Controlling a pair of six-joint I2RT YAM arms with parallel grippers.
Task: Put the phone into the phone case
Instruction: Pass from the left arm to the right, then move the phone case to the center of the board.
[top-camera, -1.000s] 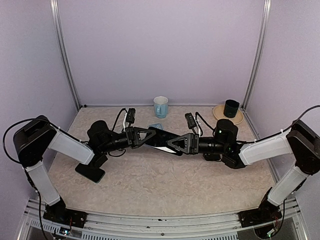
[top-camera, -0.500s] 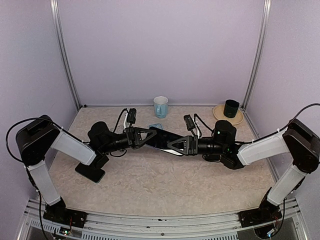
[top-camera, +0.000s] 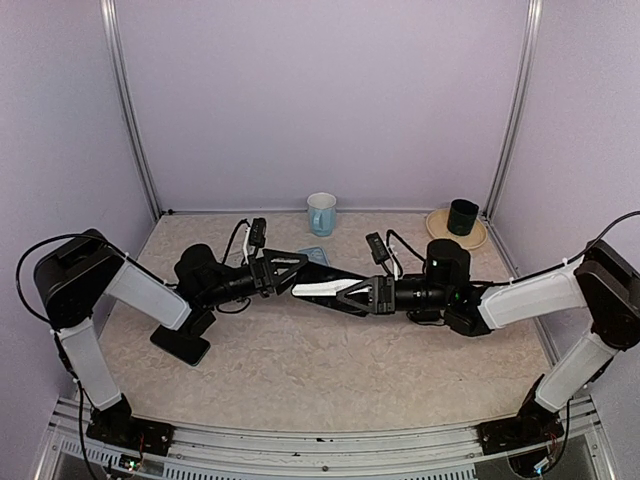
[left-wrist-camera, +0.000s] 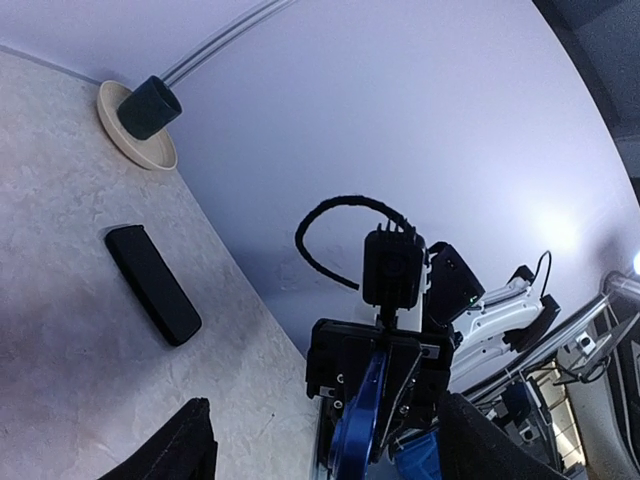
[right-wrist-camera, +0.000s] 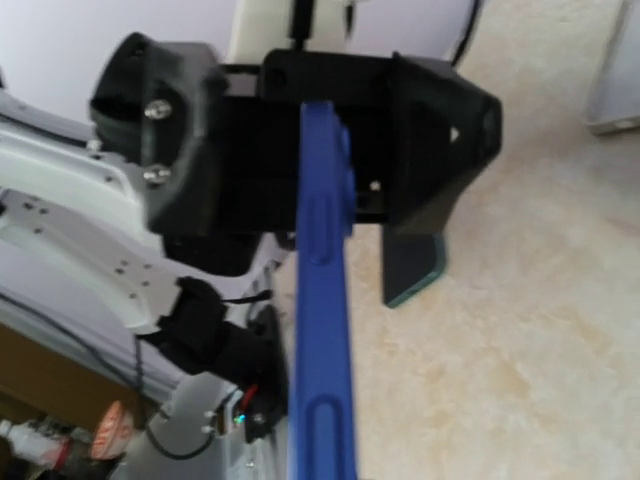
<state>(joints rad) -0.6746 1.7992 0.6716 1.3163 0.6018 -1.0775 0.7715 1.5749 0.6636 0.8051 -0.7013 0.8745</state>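
Note:
The phone is a blue slab seen edge-on, held in the air between both arms above the middle of the table; from above it looks dark with a white glint (top-camera: 322, 288). My right gripper (top-camera: 337, 291) is shut on its right end. My left gripper (top-camera: 296, 266) stands open at the left end, its fingers (left-wrist-camera: 190, 445) wide apart and off the phone (left-wrist-camera: 362, 420). A pale blue flat slab, seemingly the phone case, lies on the table just behind the grippers (top-camera: 312, 252).
A pale blue mug (top-camera: 321, 213) stands at the back centre. A dark cup (top-camera: 462, 216) sits on a beige plate (top-camera: 440, 236) at the back right. A black oblong slab (left-wrist-camera: 152, 283) lies under the right arm. Another black slab (top-camera: 180, 345) lies under the left arm.
My right gripper has shut on the phone. My left gripper, shut on it before, has opened and let go. Both arms have stayed nearly in place.

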